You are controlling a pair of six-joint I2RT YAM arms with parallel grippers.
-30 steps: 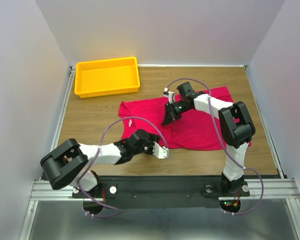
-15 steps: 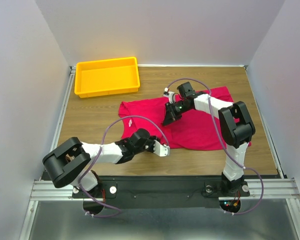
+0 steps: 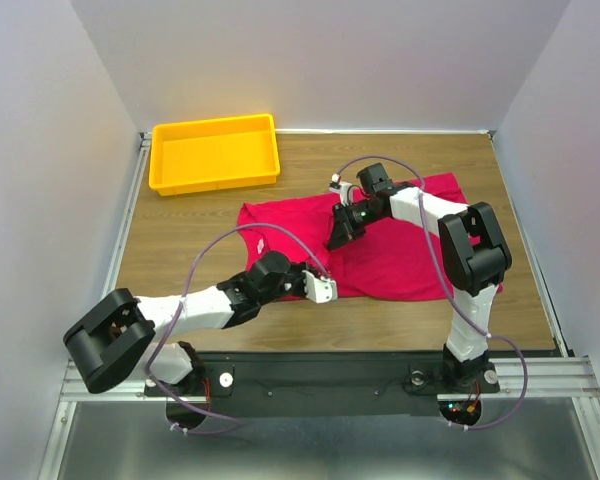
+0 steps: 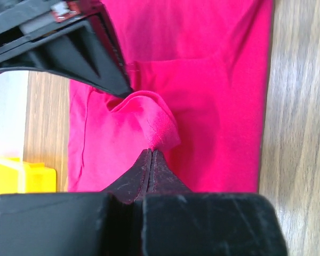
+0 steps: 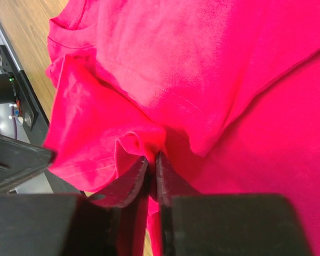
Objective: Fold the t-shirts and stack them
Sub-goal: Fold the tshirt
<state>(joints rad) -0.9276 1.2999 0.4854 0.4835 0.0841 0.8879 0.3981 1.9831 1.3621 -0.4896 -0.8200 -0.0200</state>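
Only the top view shows the whole crimson-pink t-shirt (image 3: pixel 400 255) spread on the wooden table (image 3: pixel 180 250). The yellow tray (image 3: pixel 215 124) sits well beyond the left gripper (image 3: pixel 323 290), apart from the cloth. The wrist views show the grips. The left gripper's jaws are closed on a raised fold at the shirt's near edge. The right gripper (image 5: pixel 152 160) pinches a bunched fold at its tips, jaws nearly together.
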